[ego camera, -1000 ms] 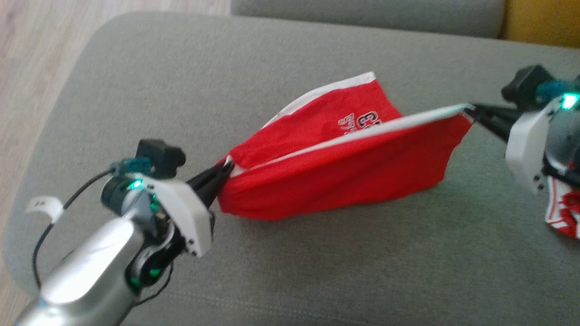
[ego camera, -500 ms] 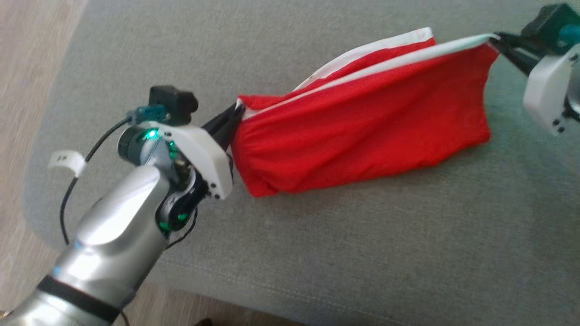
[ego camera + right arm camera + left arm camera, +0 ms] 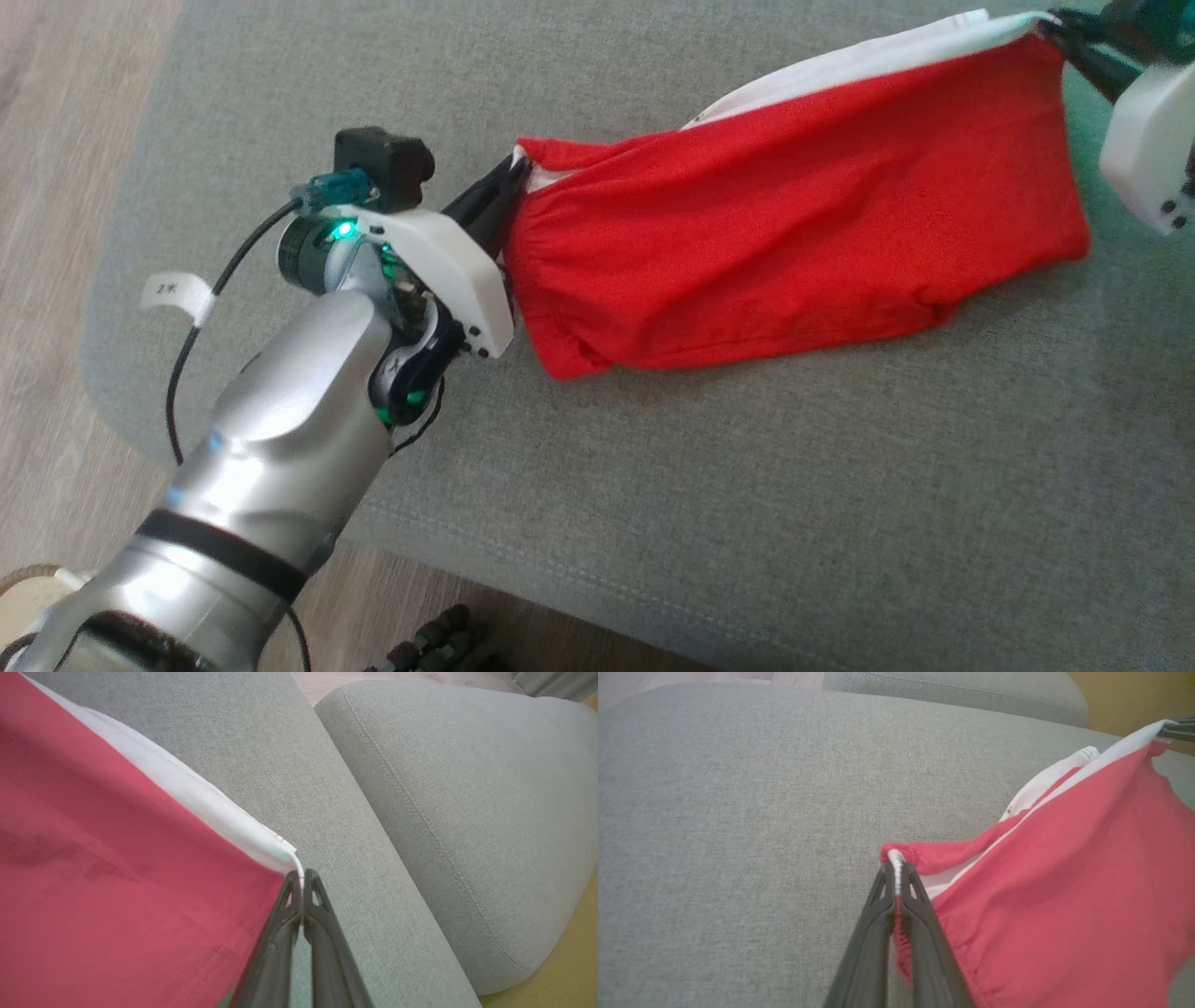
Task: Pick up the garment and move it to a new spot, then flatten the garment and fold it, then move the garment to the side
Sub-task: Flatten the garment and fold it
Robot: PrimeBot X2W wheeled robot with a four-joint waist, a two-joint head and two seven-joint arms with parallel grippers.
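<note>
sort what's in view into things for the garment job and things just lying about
Job: red garment, left end effector, right end effector, both shut on it; grey cushion beneath.
Lying about: second cushion, wooden floor.

right pincer point(image 3: 1055, 26) partly cropped, garment point(image 3: 794, 224) underside hidden

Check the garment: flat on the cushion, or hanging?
Hanging, not flat. The garment is stretched between the left claw and right claw, each shut on a top corner; its red body sags toward the cushion.
</note>
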